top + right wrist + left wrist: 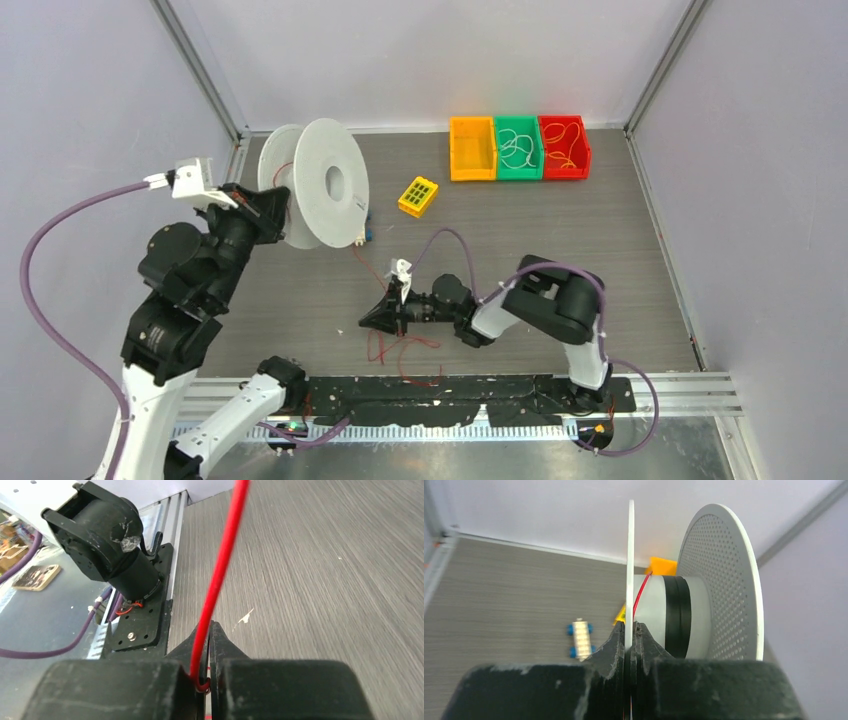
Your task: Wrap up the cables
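Right wrist view: right claw (pixel 208 630) pinched shut on the thin red wire (pixel 220 580), which leads to the large white plastic spool (pixel 325 185); slack loops on the grey tabletop (pixel 600 230); left claw (pixel 630 630) clamps the spool's flange; the wire looks light, limp and slippery, so I'd grip it near the taut stretch.

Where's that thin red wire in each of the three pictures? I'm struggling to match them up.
Top view: the red wire runs from the spool down to mid-table, with loose loops nearer the arm bases.
Left wrist: one strand over the spool's hub, picture centre.
Right wrist: a bright line from top centre into the right gripper.
Shared landmark: the grey wood-grain table.
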### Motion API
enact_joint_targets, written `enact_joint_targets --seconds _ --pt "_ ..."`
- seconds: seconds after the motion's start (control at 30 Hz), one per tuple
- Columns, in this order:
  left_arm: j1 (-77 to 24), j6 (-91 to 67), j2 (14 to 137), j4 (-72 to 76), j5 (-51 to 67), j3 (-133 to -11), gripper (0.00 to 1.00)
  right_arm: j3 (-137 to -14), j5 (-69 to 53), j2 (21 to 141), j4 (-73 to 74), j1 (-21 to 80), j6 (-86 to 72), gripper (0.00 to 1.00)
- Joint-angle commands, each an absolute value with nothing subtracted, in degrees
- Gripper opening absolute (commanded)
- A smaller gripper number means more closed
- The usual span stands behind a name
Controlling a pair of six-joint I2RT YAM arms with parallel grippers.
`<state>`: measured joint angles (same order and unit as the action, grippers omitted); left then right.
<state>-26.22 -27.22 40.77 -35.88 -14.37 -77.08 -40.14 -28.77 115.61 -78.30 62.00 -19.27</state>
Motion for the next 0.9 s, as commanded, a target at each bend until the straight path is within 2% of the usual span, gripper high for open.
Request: enact_joint_targets --seconds 0.0,0.13,0.27,0.37,0.57,0.77,0.87 --pt "-26.02 -16.91 43.64 -26.26 -25.99 -73.89 0.0 -38.8 -14.75 98.39 -58.69 68.26 -12.02 0.06" --pt "-26.02 -14.18 48.8 -28.83 -31.76 -73.54 0.0 -45.11 -4.59 86.55 -33.85 77.26 -1.2 0.05" --pt "-26.02 -13.54 51.1 -29.62 -31.75 -72.51 0.0 -51.43 0.51 79.46 -21.23 81.49 2.62 0.05" --pt "-26.09 -10.93 50.79 -29.42 -25.74 -70.68 0.0 -58.05 5.43 75.41 -14.57 81.56 3.76 0.05" --pt "-28.51 0.38 46.07 -29.97 -12.57 -63.6 0.0 -75.16 4.72 75.67 6.28 74.86 8.77 0.05" --pt "-29.78 9.31 42.1 -36.86 -5.86 -61.48 0.0 -83.32 -1.31 77.34 15.23 66.43 11.35 0.05" --pt "-29.86 10.65 41.38 -39.8 1.25 -62.09 0.0 -86.03 -3.26 78.15 17.85 64.09 12.64 0.05"
